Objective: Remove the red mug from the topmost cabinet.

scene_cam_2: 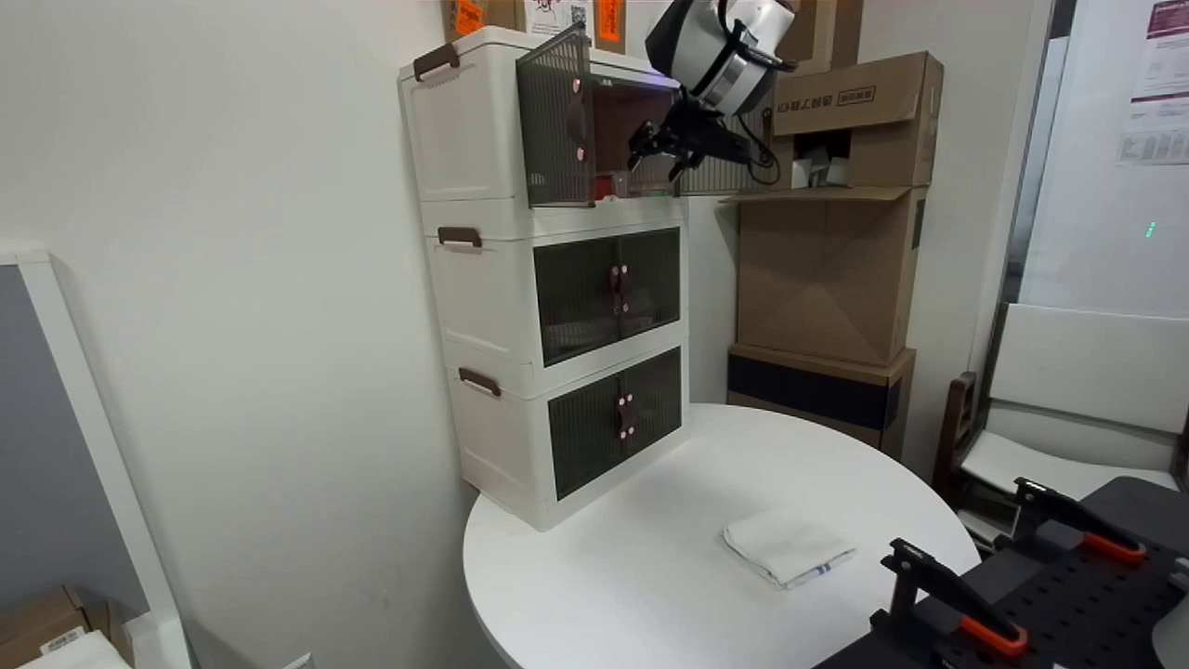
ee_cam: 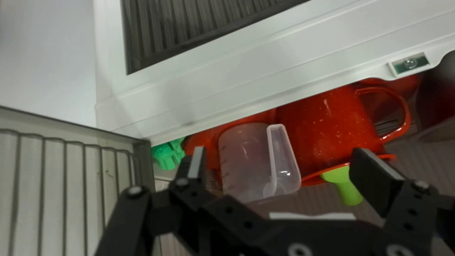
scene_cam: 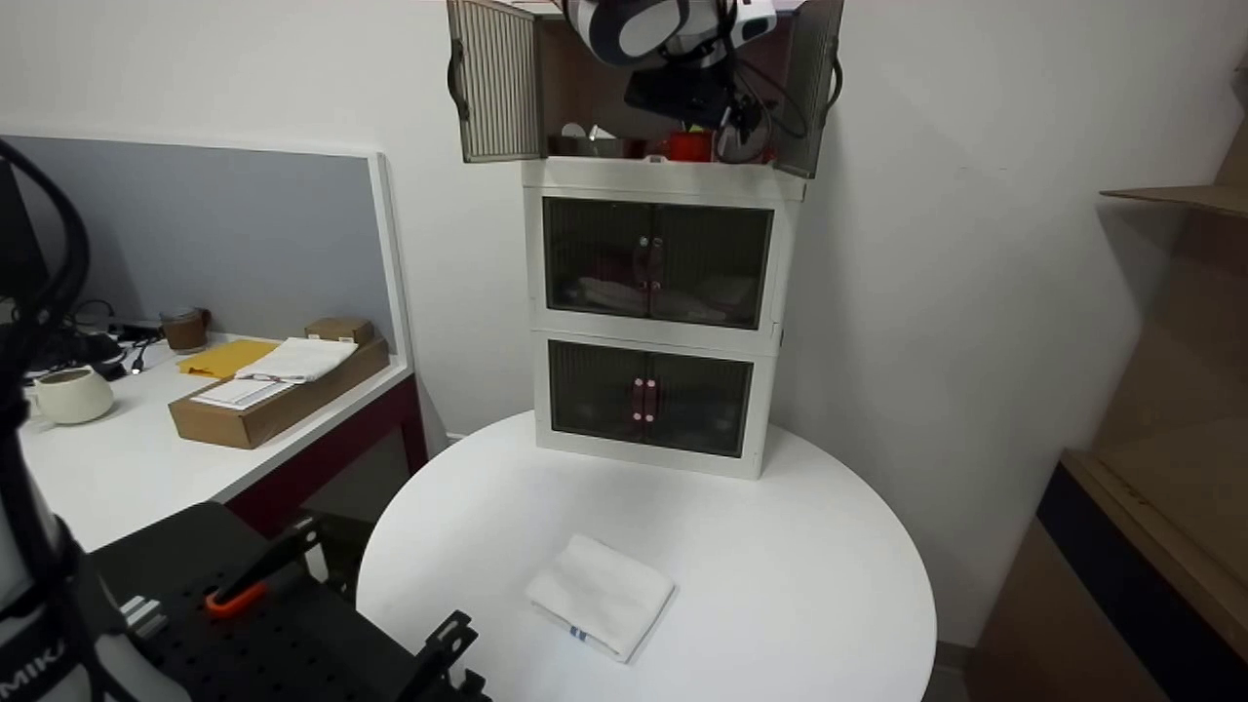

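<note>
The red mug (ee_cam: 323,131) lies behind the white front sill in the topmost cabinet (scene_cam_2: 464,139), its handle to the right in the wrist view. A lime-green piece (ee_cam: 343,186) shows at its rim. In an exterior view the red mug (scene_cam: 689,146) sits just inside the open cabinet front. My gripper (ee_cam: 284,169) is open and empty, its fingers spread above the clear measuring cup and the mug. In an exterior view the gripper (scene_cam_2: 655,171) hangs at the cabinet opening, apart from the mug. The sill hides part of the mug.
A clear measuring cup (ee_cam: 245,160) stands against the mug. More red items and a green piece (ee_cam: 167,153) are beside it. Both ribbed doors are open, one (scene_cam: 497,83) on each side of the arm. A folded white cloth (scene_cam: 602,595) lies on the round table (scene_cam: 799,546).
</note>
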